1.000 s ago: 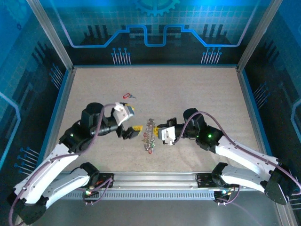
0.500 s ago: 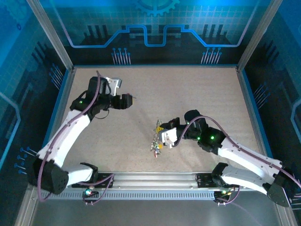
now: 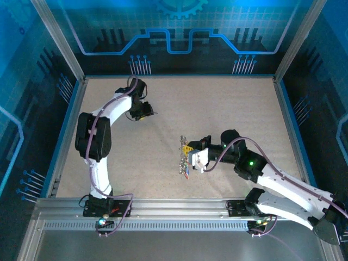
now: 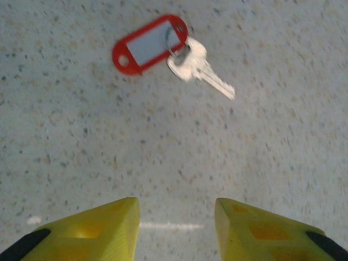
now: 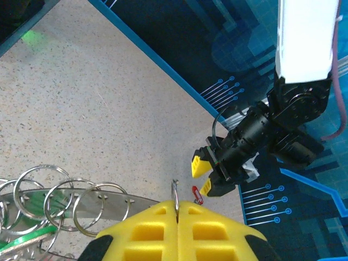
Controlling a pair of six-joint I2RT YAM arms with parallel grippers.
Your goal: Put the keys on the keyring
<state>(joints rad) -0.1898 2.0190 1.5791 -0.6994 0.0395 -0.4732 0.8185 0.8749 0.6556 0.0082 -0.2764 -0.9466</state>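
A silver key on a red tag lies alone on the speckled table. My left gripper hangs open just short of it, with bare table between its yellow fingers. In the top view that gripper is left of the middle of the table. The keyring hangs mid-table with several tagged keys on it, and my right gripper is shut on it. In the right wrist view the pads pinch a thin ring edge. A metal strip with several split rings runs off to the left.
Blue side walls and a dark printed back panel enclose the table. The left arm stretches along the left side up to the back. The right wrist view also takes in the left gripper with the red tag below it.
The left arm has come down toward the loose red-tagged key, and its jaws have narrowed. The right gripper has shifted slightly right with the keyring.
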